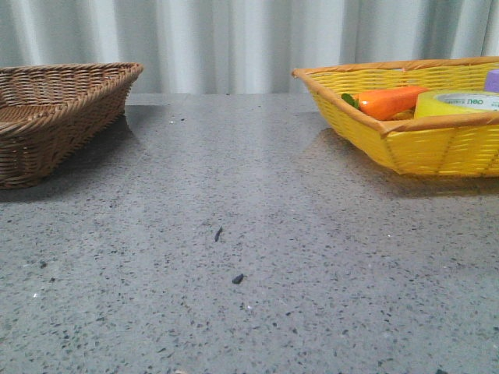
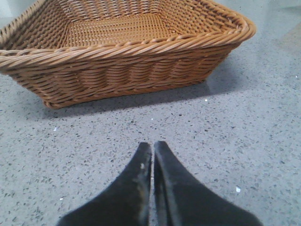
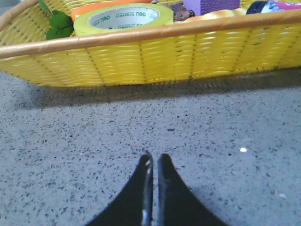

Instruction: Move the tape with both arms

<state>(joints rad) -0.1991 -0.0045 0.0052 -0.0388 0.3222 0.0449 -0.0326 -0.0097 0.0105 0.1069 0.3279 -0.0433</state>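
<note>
The tape, a wide yellow-green roll with a white printed core, lies flat in the yellow basket at the right, beside an orange toy carrot. It also shows in the right wrist view, behind the basket's near wall. My right gripper is shut and empty, low over the table in front of that basket. My left gripper is shut and empty, in front of the brown wicker basket. Neither gripper shows in the front view.
The brown basket stands at the far left with nothing showing in it. The yellow basket also holds a purple block, a green leaf and a dark object. Grey speckled table lies between, with small dark specks.
</note>
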